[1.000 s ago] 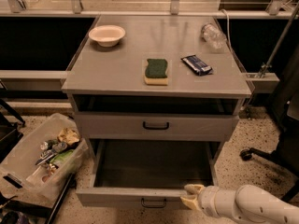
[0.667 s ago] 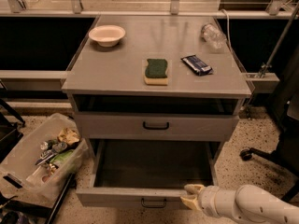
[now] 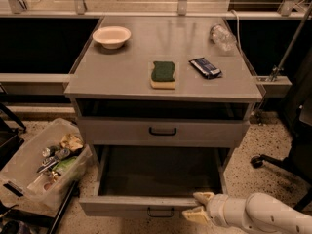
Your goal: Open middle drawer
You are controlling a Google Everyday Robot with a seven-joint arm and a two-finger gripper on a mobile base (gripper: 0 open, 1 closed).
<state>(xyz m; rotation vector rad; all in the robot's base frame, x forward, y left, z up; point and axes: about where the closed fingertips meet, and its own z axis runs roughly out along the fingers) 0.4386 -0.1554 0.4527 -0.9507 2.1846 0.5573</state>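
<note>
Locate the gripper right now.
Camera view, lower right: the gripper is at the front panel of the pulled-out middle drawer, just right of its black handle.

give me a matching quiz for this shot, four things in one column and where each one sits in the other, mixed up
Things:
1 bowl
2 sponge
3 bottle
4 gripper

Places:
a at the front edge of the pulled-out middle drawer, right of its handle
b far right corner of the cabinet top
c far left corner of the cabinet top
d centre of the cabinet top, near its front edge

Pairs: 1-c, 2-d, 3-b, 4-a
</note>
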